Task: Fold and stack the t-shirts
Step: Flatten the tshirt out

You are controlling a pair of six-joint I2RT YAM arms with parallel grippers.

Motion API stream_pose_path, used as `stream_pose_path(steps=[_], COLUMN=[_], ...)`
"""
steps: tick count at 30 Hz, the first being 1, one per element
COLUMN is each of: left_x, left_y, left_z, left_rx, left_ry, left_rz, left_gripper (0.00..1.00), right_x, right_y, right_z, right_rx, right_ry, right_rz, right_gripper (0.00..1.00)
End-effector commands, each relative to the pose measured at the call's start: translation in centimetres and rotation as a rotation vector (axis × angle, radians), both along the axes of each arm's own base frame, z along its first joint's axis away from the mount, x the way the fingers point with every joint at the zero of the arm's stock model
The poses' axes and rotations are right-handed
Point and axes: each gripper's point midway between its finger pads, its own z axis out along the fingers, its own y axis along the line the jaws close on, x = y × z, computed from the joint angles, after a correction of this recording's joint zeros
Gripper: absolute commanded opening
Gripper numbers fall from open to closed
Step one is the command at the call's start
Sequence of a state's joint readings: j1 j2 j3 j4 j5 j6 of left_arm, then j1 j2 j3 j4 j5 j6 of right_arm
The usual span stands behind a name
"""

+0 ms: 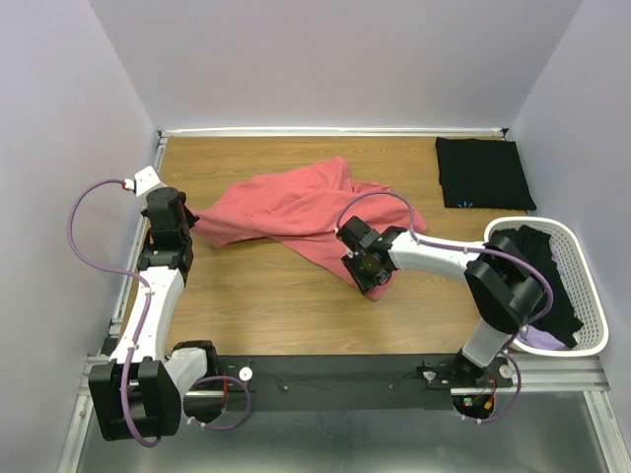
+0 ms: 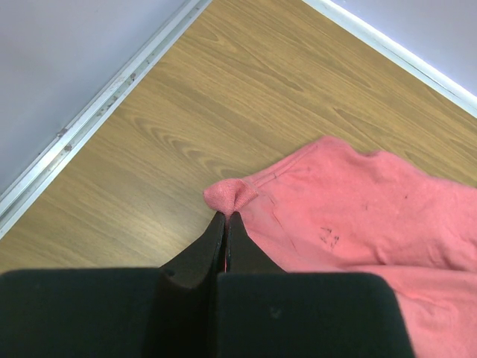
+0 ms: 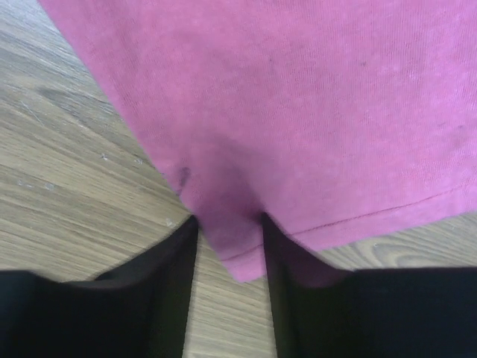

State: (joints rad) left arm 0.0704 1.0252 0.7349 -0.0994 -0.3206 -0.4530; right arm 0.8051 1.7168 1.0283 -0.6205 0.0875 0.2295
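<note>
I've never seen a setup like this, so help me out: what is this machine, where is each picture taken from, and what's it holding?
These are two robot arms bolted to a wooden table. The wide picture looks down from above; the other two come from cameras on each wrist. A crumpled coral-pink t-shirt lies mid-table, a folded black t-shirt sits in the far right corner, and a white basket holds more clothes. The left gripper pinches one edge of that shirt; the right gripper has its fingers apart around another corner.
</note>
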Motion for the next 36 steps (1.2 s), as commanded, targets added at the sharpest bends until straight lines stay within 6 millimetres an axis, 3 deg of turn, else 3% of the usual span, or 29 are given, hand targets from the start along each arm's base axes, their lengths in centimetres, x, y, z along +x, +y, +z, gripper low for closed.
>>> stream_pose_path(steps=[1,6,10,13,16,17,19,20,21,22,23,25,26,27,28,29,31,32,34,35,36], left_x=[0.5,0.5,0.5,0.6,0.9,0.9,1.0,1.0,0.7,0.4,-0.1,-1.1,-2.4,-3.3,-4.2,-6.3,-8.4,-10.8,-13.3,-15.8,-17.1], left_y=[0.2,0.2,0.2,-0.3,-0.5,-0.4,-0.4,-0.3,-0.2,-0.1,0.0,0.2,0.1,0.2,0.2,0.1,0.2,0.3,0.5,0.8,0.9], left_z=[1.1,1.2,1.1,1.3,2.9,5.0,7.7,11.0,12.3,16.0,17.3,20.9,24.5,26.2,27.9,31.1,33.7,36.2,38.1,39.8,40.6], left_rx=[0.004,0.004,0.003,-0.019,-0.048,-0.054,-0.055,-0.051,-0.051,-0.048,-0.045,-0.036,-0.028,-0.021,-0.014,0.004,0.023,0.042,0.064,0.085,0.095], left_ry=[-0.036,-0.037,-0.036,-0.047,-0.078,-0.119,-0.172,-0.24,-0.258,-0.333,-0.349,-0.42,-0.5,-0.537,-0.576,-0.655,-0.711,-0.774,-0.827,-0.88,-0.905], left_rz=[-0.001,-0.001,0.001,-0.016,-0.015,-0.006,-0.002,0.002,0.011,0.019,0.026,0.033,0.035,0.039,0.039,0.039,0.049,0.064,0.085,0.108,0.12], left_gripper=[0.0,0.0,0.0,0.0,0.0,0.0,0.0,0.0,0.0,0.0,0.0,0.0,0.0,0.0,0.0,0.0,0.0,0.0,0.0,0.0,0.0], right_x=[-1.6,-1.7,-1.5,-0.6,2.4,4.6,6.5,7.8,8.8,10.2,11.4,12.2,12.4,12.5,12.7,12.4,11.9,11.1,10.2,9.1,8.6], right_y=[-3.5,-3.7,-3.9,-4.1,-4.3,-4.2,-4.5,-5.0,-5.0,-5.3,-4.8,-5.3,-6.1,-6.5,-6.7,-7.7,-8.6,-9.4,-10.1,-10.8,-11.1], right_z=[-2.7,-3.0,-2.9,-1.5,2.2,5.0,8.4,10.5,12.6,16.4,19.9,24.3,27.0,28.9,32.1,34.4,37.8,40.5,42.8,44.6,45.4], right_rx=[-0.181,-0.193,-0.205,-0.209,-0.246,-0.257,-0.281,-0.317,-0.312,-0.324,-0.291,-0.283,-0.301,-0.298,-0.261,-0.281,-0.249,-0.202,-0.145,-0.083,-0.051], right_ry=[0.053,0.066,0.05,-0.006,-0.155,-0.264,-0.369,-0.451,-0.509,-0.612,-0.691,-0.788,-0.85,-0.889,-0.946,-0.99,-1.047,-1.087,-1.121,-1.146,-1.159], right_rz=[-0.004,-0.003,-0.014,-0.026,-0.058,-0.084,-0.096,-0.119,-0.136,-0.171,-0.205,-0.245,-0.267,-0.284,-0.318,-0.329,-0.36,-0.369,-0.375,-0.363,-0.355], right_gripper=[0.4,0.26,0.07,0.01,0.01,0.01,0.01,0.01,0.01,0.0,0.0,0.0,0.01,0.01,0.01,0.01,0.01,0.0,0.01,0.01,0.0])
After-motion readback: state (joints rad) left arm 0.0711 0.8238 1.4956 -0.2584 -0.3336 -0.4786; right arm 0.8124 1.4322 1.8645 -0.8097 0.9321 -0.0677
